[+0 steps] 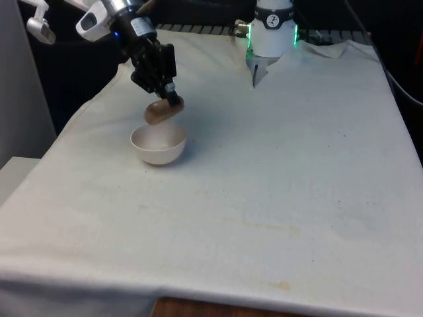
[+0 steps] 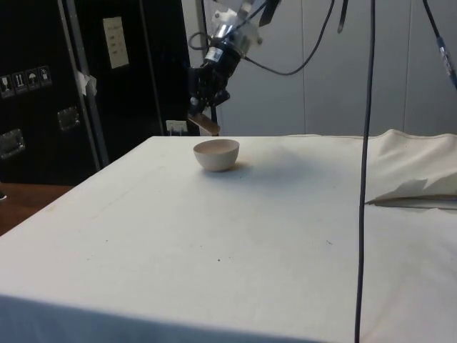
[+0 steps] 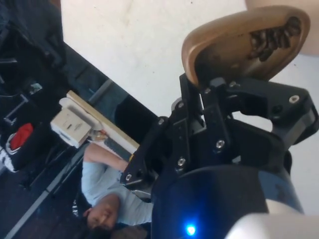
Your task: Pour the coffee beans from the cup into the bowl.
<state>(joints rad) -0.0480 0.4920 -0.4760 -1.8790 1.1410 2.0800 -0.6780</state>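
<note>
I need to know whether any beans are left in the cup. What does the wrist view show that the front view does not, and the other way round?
Wrist view alone: the inside of the brown cup, with coffee beans clustered near its rim, and a person's sleeve beyond the table edge.

Front view alone: the white bowl on the white cloth, with the tilted cup just above its rim; the cup's inside is not visible here.

Both: the gripper shut on the cup.
</note>
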